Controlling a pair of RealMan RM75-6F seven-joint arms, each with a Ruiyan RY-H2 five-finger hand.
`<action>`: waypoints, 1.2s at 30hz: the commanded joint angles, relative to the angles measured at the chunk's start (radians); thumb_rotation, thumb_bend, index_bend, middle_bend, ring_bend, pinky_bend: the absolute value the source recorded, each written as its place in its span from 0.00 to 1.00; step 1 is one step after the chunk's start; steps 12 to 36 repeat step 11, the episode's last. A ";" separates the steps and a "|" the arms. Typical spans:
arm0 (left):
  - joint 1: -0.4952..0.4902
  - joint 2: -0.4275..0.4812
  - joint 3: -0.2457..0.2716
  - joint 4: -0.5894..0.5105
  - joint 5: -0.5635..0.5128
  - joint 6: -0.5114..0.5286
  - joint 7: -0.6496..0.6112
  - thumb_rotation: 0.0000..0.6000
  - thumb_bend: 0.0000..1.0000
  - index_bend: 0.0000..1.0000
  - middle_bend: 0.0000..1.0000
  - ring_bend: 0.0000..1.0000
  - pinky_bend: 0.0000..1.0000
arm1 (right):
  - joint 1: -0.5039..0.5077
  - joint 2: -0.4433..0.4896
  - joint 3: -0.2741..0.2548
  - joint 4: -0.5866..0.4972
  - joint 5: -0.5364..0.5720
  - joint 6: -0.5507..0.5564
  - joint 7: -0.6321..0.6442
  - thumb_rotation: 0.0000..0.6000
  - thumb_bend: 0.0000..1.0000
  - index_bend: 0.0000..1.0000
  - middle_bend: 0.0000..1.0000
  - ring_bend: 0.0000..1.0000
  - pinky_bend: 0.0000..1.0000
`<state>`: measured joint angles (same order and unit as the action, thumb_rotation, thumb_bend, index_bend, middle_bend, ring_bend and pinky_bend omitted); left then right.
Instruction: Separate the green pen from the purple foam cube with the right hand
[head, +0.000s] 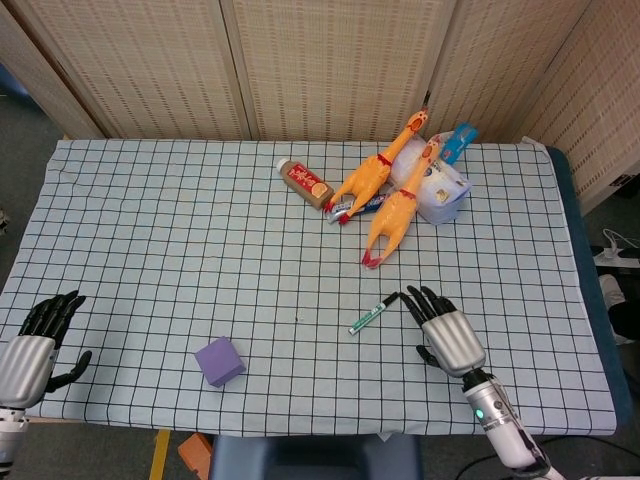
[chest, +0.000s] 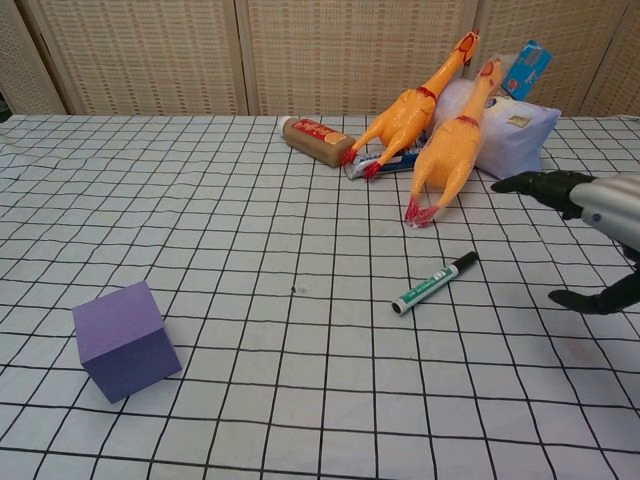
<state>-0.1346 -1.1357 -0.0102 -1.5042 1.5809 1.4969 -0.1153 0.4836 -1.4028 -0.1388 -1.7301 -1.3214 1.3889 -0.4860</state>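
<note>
Purple foam cube (head: 220, 361) set near the front edge of the checked tablecloth (head: 180, 250), left hand (head: 35, 341) rested empty with fingers spread, right hand (head: 447, 331) spread wide and empty, slim green pen (head: 373, 313) laid flat just beside it, well apart from the cube, two orange rubber chickens (head: 385, 195) seen farther back.

Head view steeply overhead, chest view low, near, both sharing checked tablecloth (head: 200, 230).

No legible text on anything.
</note>
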 joint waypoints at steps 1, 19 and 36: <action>0.006 -0.001 -0.002 -0.001 0.000 0.013 0.012 1.00 0.38 0.00 0.00 0.00 0.08 | -0.109 0.086 -0.011 0.008 -0.106 0.186 0.062 1.00 0.15 0.00 0.00 0.00 0.08; 0.011 0.010 -0.008 -0.069 -0.078 -0.040 0.149 1.00 0.38 0.00 0.00 0.00 0.08 | -0.274 0.127 -0.024 0.183 -0.183 0.304 0.268 1.00 0.14 0.00 0.00 0.00 0.02; 0.011 0.010 -0.008 -0.069 -0.078 -0.040 0.149 1.00 0.38 0.00 0.00 0.00 0.08 | -0.274 0.127 -0.024 0.183 -0.183 0.304 0.268 1.00 0.14 0.00 0.00 0.00 0.02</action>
